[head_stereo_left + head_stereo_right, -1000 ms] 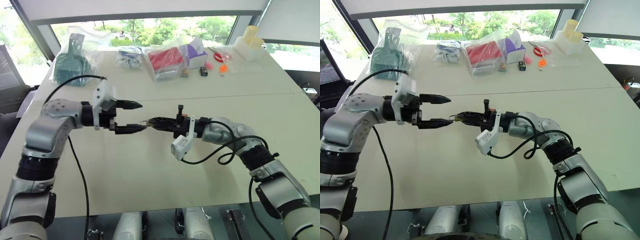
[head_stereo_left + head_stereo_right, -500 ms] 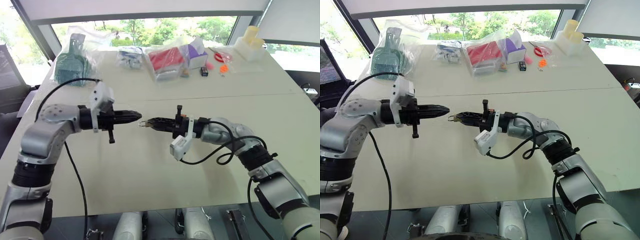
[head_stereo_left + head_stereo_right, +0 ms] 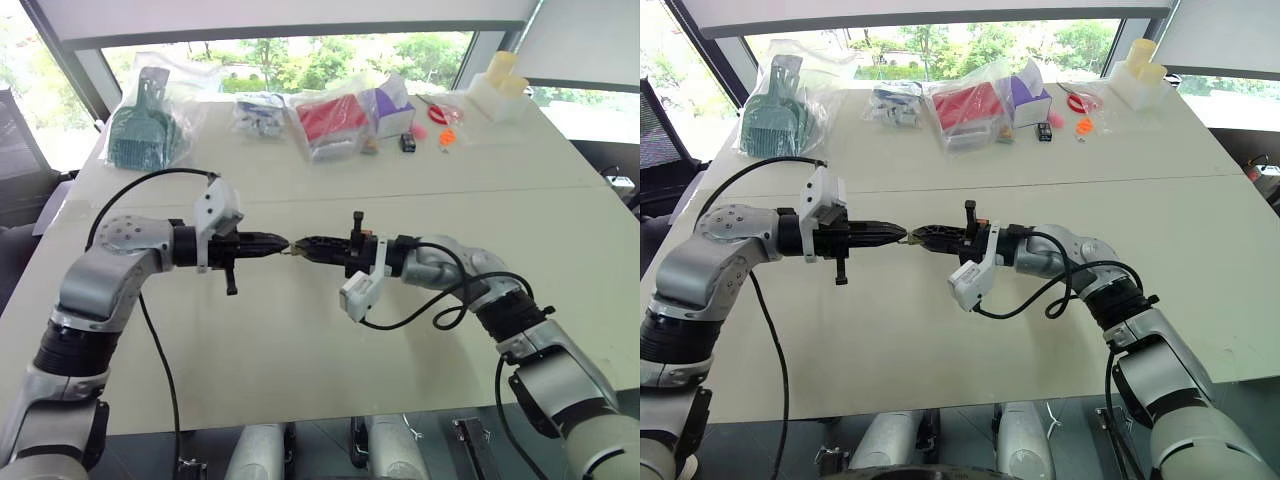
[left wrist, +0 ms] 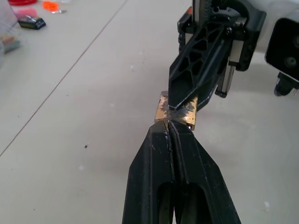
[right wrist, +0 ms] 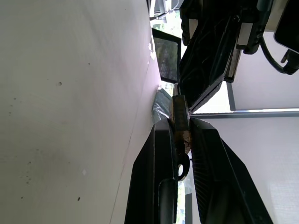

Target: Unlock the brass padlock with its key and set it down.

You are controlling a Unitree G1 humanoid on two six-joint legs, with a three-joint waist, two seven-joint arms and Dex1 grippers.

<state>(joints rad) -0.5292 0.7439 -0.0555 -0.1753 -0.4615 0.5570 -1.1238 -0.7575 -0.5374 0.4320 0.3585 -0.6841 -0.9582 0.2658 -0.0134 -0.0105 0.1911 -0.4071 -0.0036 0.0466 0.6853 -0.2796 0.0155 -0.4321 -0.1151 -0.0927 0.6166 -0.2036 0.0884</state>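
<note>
Both arms meet tip to tip above the table [image 3: 300, 340], mid-scene, w/ nothing under them but bare top.

Right gripper [image 3: 302, 244] is clamped on the padlock [image 4: 175, 112]: brass body pinched between its fingers, shackle loop pointing away from the wrist, toward the left gripper. Padlock is in the air, well off the table.

Left gripper [image 3: 280, 243] has fingers pressed together, tips right at the padlock's shackle end. Key's holed head shows on the padlock's other side, toward the right wrist.

Progress, as I judge it: padlock picked up & presented, left gripper's closed tips brought to its shackle end. Whether the key is seated or turned – can't tell. Shackle looks not yet popped. Left to do: turn, free shackle, set padlock down.

Room: lots of clear table near & to both sides of the grippers; set-down spot straight below looks fine. Clutter sits far: green comb bag [image 3: 145, 125] far left, red bag [image 3: 330, 122] & small black box [image 3: 407, 143] far centre, white containers [image 3: 497, 90] far right. All well apart from the arms. Near table edge is close to the robot; keep set-down mid-table. Right arm's cable [image 3: 440, 305] loops low near the top – could drag.
</note>
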